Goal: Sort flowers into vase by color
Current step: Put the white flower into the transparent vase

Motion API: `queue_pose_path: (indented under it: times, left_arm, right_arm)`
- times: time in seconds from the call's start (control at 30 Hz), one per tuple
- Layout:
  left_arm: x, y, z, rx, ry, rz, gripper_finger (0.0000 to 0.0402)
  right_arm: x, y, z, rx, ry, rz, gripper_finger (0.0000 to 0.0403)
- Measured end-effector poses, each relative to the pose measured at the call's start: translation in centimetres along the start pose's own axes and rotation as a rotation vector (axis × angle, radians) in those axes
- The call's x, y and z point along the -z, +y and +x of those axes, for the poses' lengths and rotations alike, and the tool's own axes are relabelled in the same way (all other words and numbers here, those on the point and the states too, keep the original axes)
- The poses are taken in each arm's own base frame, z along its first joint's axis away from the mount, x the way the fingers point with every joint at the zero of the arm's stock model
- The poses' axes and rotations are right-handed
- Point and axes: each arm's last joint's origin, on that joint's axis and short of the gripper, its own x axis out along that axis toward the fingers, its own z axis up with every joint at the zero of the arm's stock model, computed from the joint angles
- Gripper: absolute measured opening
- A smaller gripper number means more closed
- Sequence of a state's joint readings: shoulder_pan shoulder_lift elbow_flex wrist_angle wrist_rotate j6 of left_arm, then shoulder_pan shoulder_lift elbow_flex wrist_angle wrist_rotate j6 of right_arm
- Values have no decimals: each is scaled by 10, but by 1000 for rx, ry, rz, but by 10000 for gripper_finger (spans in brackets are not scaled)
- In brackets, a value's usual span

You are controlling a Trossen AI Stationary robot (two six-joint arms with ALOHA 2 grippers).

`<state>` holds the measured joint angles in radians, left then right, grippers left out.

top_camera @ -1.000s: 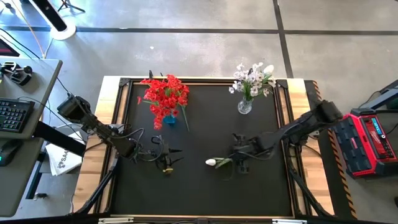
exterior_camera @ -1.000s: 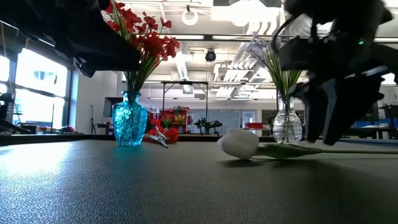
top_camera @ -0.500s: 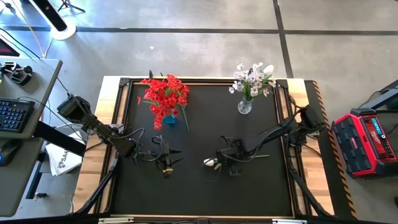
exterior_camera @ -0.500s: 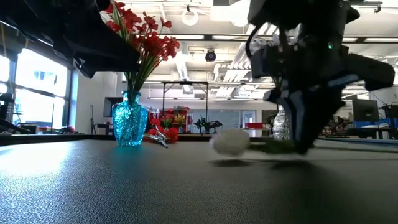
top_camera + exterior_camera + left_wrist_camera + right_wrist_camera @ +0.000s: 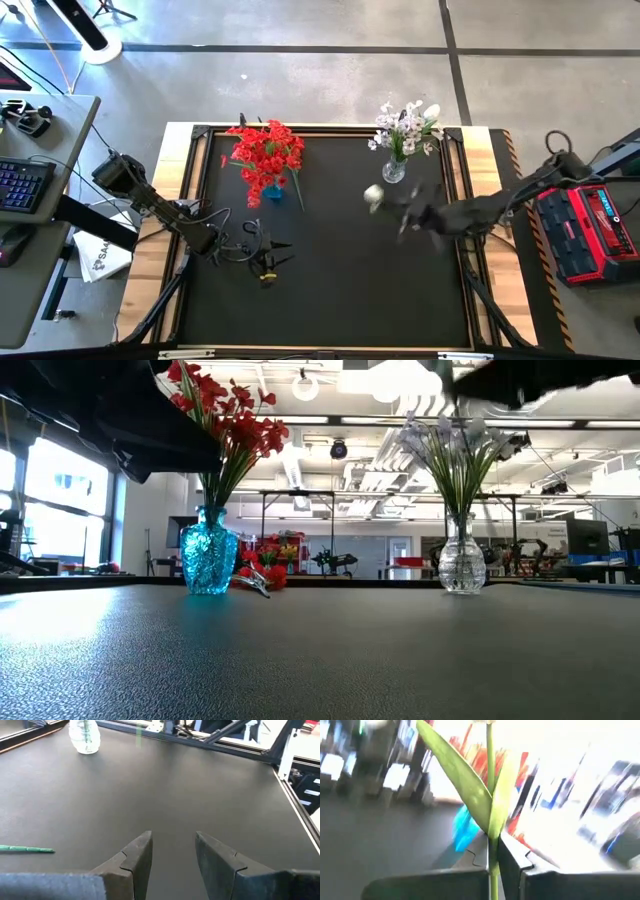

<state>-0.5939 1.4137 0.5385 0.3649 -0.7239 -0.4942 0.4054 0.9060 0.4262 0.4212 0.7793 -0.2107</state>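
Lifting a white flower [image 5: 374,197] off the table [image 5: 330,290], the right gripper [image 5: 492,851] now has its fingers closed tight on the green stem, as the right wrist view shows: the stem and two long leaves stand up straight from between the dark fingers. A second ago this flower was lying flat in the lower middle of the high view, with the gripper open around it. Now that place is bare, and the white bud shows blurred in the upper right part of the high view, just beside the clear vase [image 5: 394,170] that holds the other white flowers [image 5: 405,127]. In the low view the bud is gone from the table surface.

The left gripper [image 5: 172,851] waits low over the table at the lower left of the high view, its fingers partly apart and holding nothing.

The red flowers [image 5: 264,155] stand in the blue vase [image 5: 272,190] at the upper left. One loose green stem [image 5: 27,849] lies at the left edge of the left wrist view.

I judge that the pick is done, and the next step is to bring the stem over the mouth of the clear vase.
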Motion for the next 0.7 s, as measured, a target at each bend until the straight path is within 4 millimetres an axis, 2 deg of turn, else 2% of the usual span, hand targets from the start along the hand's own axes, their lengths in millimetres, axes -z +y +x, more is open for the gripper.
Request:
queue_pose_path:
  times: [0.13, 0.27, 0.43, 0.7]
  left_arm:
    - [-1, 1, 1, -8, -2, -3, 135]
    - [-1, 2, 2, -12, -2, -6, 135]
    - [-1, 2, 2, -12, -2, -6, 135]
    - [-1, 2, 2, -12, -2, -6, 135]
  right_arm:
    - [-10, -31, -25, 105, -344, 6, 1]
    - [-7, -55, -44, 272, -512, 16, 1]
    - [1, -72, -49, 415, -549, 5, 0]
    - [10, -87, -36, 540, -488, 20, 0]
